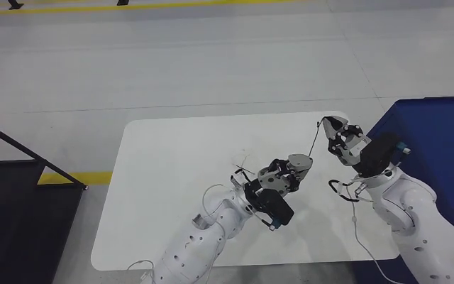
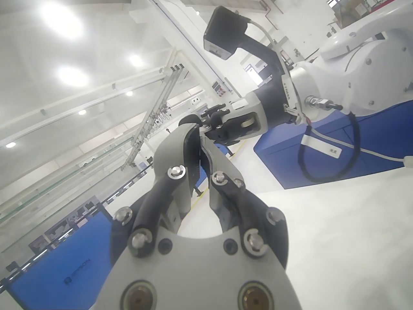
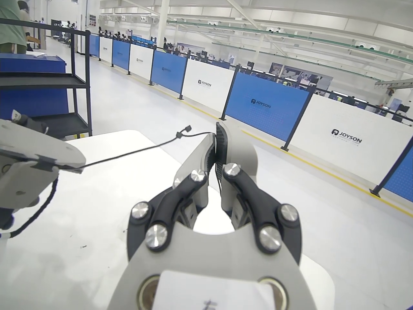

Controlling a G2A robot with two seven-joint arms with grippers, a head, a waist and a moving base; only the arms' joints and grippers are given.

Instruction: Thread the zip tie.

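The left gripper (image 2: 195, 129) and right gripper (image 3: 215, 134) each had jaws clamped on the zip tie (image 3: 129, 153), held above the tabletop (image 1: 163, 184) near its far right corner, with open surface toward the robot's left.

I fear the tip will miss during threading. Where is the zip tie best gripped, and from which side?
Grip the zip tie close to one end, fingers crossing the strap from its side, as the right gripper does. The strap is thin and bows on its way to the left gripper, so a hold far from the tip would probably let that tip wander.
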